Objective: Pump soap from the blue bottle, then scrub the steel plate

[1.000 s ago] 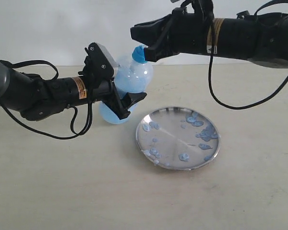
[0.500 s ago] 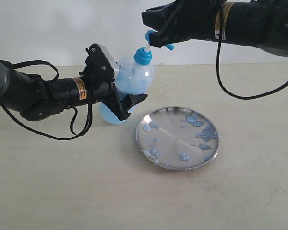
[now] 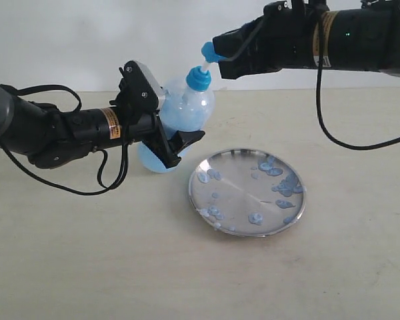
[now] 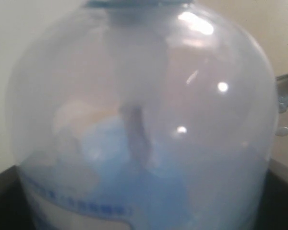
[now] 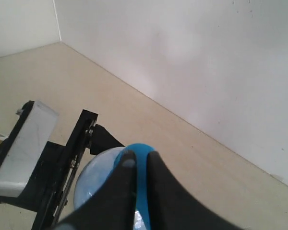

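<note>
My left gripper [image 3: 180, 148] is shut on the body of the blue bottle [image 3: 187, 107], holding it tilted toward the steel plate [image 3: 235, 179]. Pale blue soap [image 4: 134, 182] fills the lower bottle [image 4: 144, 96] in the left wrist view. The pump head [image 3: 207, 51] stands raised on its white stem above the blue collar. My right gripper [image 3: 218, 52] hovers at the pump head [image 5: 140, 147], fingers nearly together [image 5: 140, 156], the bottle's shoulder [image 5: 98, 177] below. Bluish soap blobs [image 3: 280, 183] dot the plate, mostly on its right side.
The plate lies on a beige tabletop [image 3: 87, 267] in front of a white wall [image 3: 87, 40]. Black cables hang from both arms; the right arm's cable [image 3: 320, 113] loops down behind the plate.
My right gripper has lifted and drawn back to the right. The pump head has risen from pressed down to fully extended on its stem. The left gripper and bottle stay put.
</note>
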Controlling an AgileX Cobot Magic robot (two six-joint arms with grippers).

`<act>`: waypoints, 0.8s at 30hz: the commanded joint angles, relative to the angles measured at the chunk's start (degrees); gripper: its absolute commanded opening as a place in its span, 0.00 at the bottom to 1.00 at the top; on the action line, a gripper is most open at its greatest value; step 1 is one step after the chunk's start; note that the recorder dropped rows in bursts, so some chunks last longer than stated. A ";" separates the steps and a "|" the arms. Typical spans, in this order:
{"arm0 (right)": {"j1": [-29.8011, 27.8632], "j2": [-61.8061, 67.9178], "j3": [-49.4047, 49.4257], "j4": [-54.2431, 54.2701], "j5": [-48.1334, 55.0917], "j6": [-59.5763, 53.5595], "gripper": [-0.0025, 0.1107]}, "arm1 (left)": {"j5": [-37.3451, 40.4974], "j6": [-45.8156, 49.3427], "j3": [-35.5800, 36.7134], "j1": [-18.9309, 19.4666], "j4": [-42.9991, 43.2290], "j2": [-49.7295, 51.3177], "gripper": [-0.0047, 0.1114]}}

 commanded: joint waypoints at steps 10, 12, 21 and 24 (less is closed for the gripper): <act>0.17 0.34 0.89 -1.26 0.42 3.51 0.02 | 0.97 -0.06 0.66 -0.10 0.98 0.57 0.08; 0.75 1.59 0.89 -1.26 0.87 3.51 0.02 | 0.97 -0.06 0.66 -0.10 0.98 0.57 0.08; 5.23 4.58 0.89 -2.25 5.66 3.49 0.02 | 0.86 -0.03 0.66 -0.10 0.98 0.57 0.08; 6.16 4.58 0.89 -2.36 6.87 2.97 0.02 | 0.86 -0.03 0.66 -0.10 0.98 0.57 0.08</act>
